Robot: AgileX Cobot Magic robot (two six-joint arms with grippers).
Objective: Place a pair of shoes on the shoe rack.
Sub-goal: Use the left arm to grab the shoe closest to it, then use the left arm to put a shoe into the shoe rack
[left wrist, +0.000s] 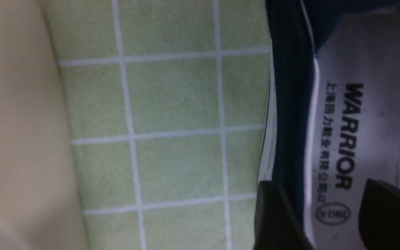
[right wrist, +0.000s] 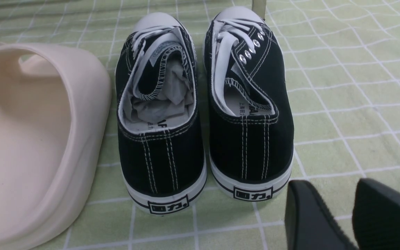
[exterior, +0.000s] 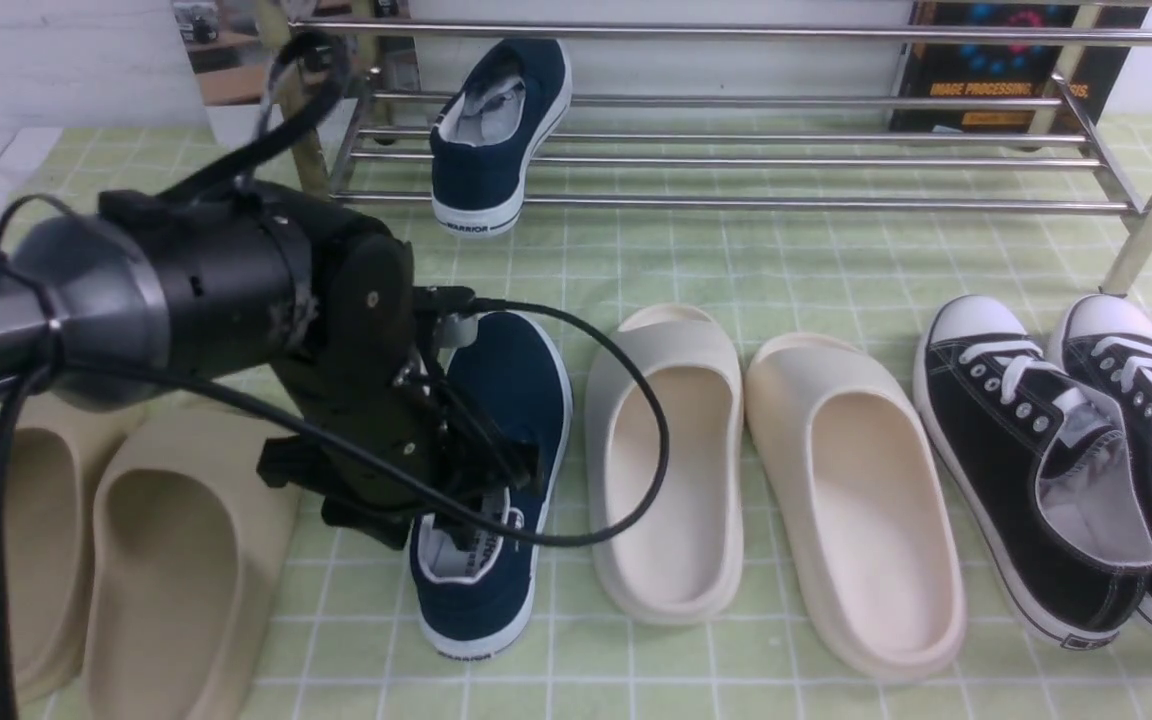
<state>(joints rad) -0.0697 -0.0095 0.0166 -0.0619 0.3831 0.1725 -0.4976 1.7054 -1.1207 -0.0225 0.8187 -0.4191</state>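
Observation:
One navy slip-on shoe (exterior: pixel 496 140) rests toe-up and tilted on the lower bars of the chrome shoe rack (exterior: pixel 736 203), at its left end. The other navy shoe (exterior: pixel 511 400) lies flat on the green checked cloth in front. My left gripper (exterior: pixel 466 500) is down at this shoe's heel opening. In the left wrist view the left gripper (left wrist: pixel 319 189) is open and straddles the shoe's side wall (left wrist: pixel 290 104): one finger outside, one over the "WARRIOR" insole (left wrist: pixel 366 69). My right gripper (right wrist: pixel 328 189) is open and empty above the cloth, on the heel side of the black sneakers; it is out of the front view.
Two tan slides (exterior: pixel 176 560) lie left of the floor shoe, two cream slides (exterior: pixel 676 460) right of it. A pair of black lace-up sneakers (exterior: pixel 1026 450) sits at far right, also in the right wrist view (right wrist: pixel 161 104). A dark book (exterior: pixel 996 70) stands behind the rack.

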